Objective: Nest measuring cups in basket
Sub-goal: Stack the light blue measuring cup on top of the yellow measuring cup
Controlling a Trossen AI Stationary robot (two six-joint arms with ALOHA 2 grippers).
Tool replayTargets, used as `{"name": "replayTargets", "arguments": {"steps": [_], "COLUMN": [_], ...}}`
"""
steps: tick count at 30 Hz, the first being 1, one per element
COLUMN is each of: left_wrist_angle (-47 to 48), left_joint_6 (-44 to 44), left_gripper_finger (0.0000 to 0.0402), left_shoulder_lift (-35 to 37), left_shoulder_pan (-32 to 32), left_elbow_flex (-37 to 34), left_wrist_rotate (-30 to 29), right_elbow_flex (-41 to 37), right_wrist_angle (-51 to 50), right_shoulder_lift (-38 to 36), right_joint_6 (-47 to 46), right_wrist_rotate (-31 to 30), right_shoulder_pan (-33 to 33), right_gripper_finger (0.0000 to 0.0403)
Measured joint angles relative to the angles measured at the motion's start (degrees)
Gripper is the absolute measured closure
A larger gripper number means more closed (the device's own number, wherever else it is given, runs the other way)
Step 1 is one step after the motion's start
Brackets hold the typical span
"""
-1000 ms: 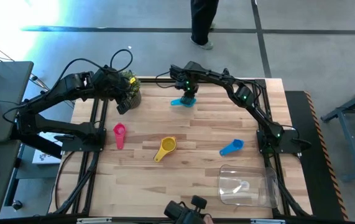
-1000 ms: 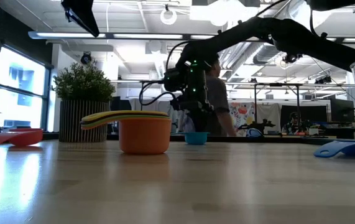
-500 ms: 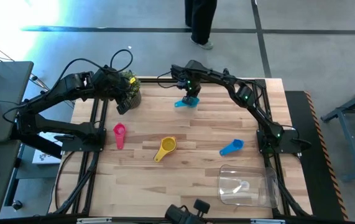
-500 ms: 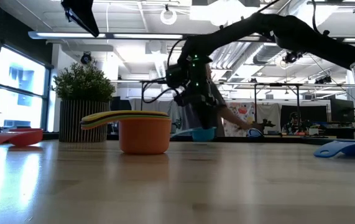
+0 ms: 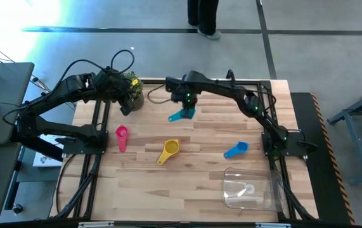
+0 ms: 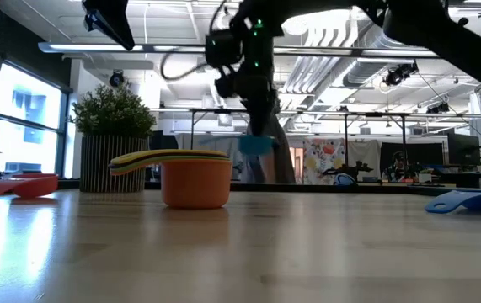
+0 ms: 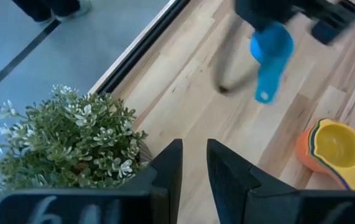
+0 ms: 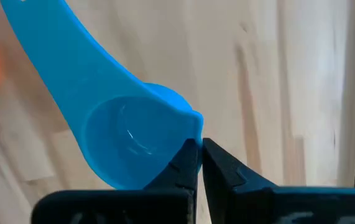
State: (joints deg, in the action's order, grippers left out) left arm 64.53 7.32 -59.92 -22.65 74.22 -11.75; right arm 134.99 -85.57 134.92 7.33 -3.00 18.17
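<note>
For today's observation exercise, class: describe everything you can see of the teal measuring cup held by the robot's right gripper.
The teal plastic measuring cup is a small round bowl with a flat, tapering handle, smooth and glossy, with nothing visible inside. The right gripper pinches its rim between closed fingertips. In the low view the cup hangs in the air, clear of the wooden table. From above it sits over the table's far middle, its handle pointing toward the pink cup. Nothing else touches it.

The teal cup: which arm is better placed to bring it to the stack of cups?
The right: its gripper already holds the teal cup above the table. The left gripper waits by the plant.
</note>
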Motion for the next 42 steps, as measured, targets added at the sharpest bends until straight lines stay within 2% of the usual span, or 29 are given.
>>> {"name": "replayTargets", "arguments": {"steps": [9,15,33,42], "left_wrist_angle": [-0.1,-0.1,-0.1,-0.1], "left_joint_6": [5.9,6.3,7.7,7.7], "left_gripper_finger": [0.0339,0.0339,0.0339,0.0339], "left_shoulder_lift": [0.0,0.0,0.0,0.0], "left_shoulder_pan": [0.0,0.0,0.0,0.0], "left_elbow_flex": [0.0,0.0,0.0,0.0], "left_wrist_rotate": [0.0,0.0,0.1,4.3], "right_elbow_flex": [0.0,0.0,0.0,-2.9], "right_wrist_angle": [6.5,10.6,17.0,17.1], "right_shoulder_lift": [-0.4,-0.4,-0.2,-0.1], "right_joint_6": [6.0,8.0,11.4,10.9], "right_wrist_rotate": [1.9,3.0,8.1,8.1], "right_shoulder_pan": [-8.8,-12.7,-16.5,-16.8], "right_gripper_finger": [0.0402,0.0403,0.0403,0.0403]}}
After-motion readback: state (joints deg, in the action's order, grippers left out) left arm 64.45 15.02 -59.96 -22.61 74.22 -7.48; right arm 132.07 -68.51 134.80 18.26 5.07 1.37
